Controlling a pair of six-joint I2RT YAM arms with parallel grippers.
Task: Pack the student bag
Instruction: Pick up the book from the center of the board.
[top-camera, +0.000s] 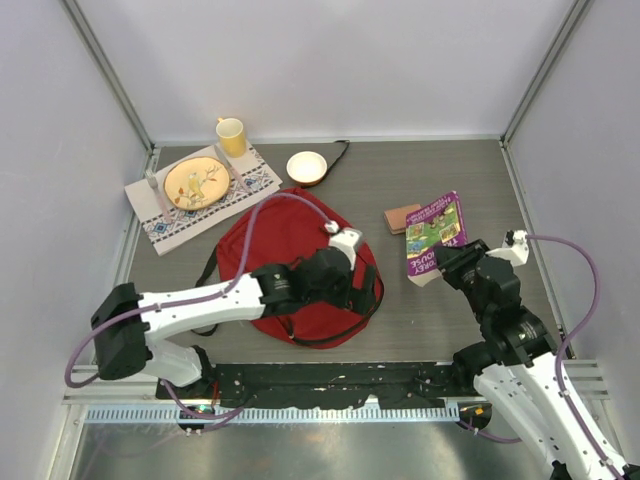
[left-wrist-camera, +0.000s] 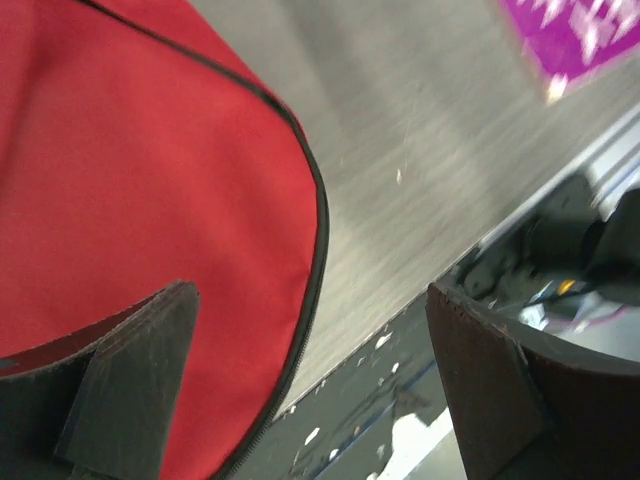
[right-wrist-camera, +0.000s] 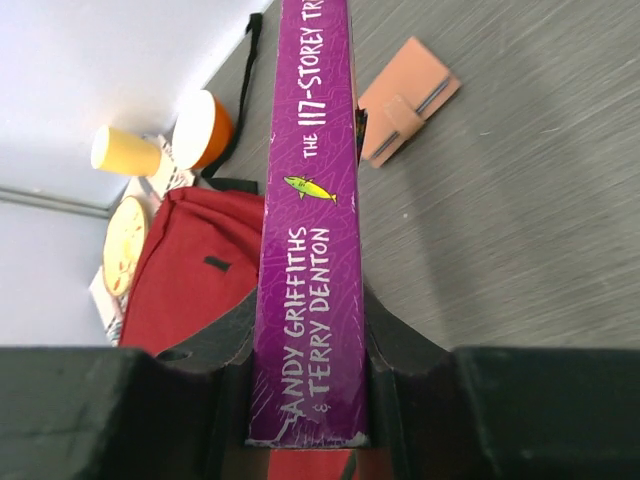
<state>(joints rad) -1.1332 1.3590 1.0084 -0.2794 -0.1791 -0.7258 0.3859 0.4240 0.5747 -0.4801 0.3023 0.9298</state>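
Top external view: the red bag (top-camera: 290, 240) was seen lying flat mid-table (top-camera: 450, 330), close to the front edge. The left gripper (top-camera: 366, 288) was poised over the bag's right edge, spread wide and holding nothing. In the left wrist view, one finger (left-wrist-camera: 130, 380) was seen above red fabric and the other (left-wrist-camera: 510, 390) past the black piping, over the table's front rim. The right gripper (top-camera: 432, 268) was clamped on the near end of a purple book (top-camera: 437, 232). Bare tabletop was left between bag and book. A pink wallet (top-camera: 403, 217) was lying just beyond.
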